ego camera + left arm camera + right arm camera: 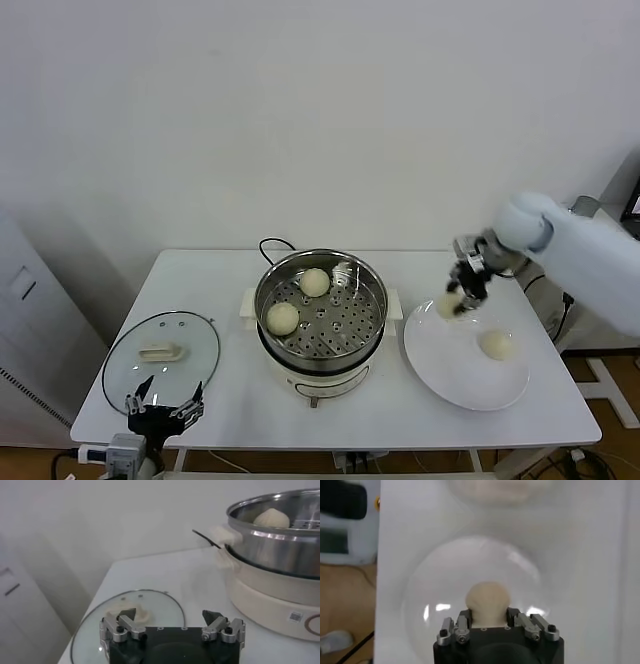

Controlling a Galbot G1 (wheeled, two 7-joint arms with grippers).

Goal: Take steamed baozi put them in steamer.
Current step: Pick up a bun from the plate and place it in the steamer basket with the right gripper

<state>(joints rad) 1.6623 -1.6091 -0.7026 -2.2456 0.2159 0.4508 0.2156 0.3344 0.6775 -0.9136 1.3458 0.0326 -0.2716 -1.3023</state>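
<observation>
The steel steamer stands mid-table on its cream base, with two baozi on its perforated tray, one at the back and one at the front left. My right gripper is shut on a third baozi and holds it above the white plate. A fourth baozi lies on the plate. My left gripper is open and empty at the table's front left, over the near edge of the glass lid. The steamer also shows in the left wrist view.
The glass lid with its cream handle lies flat at the table's front left. A black cord runs behind the steamer. A grey cabinet stands left of the table. The wall is close behind.
</observation>
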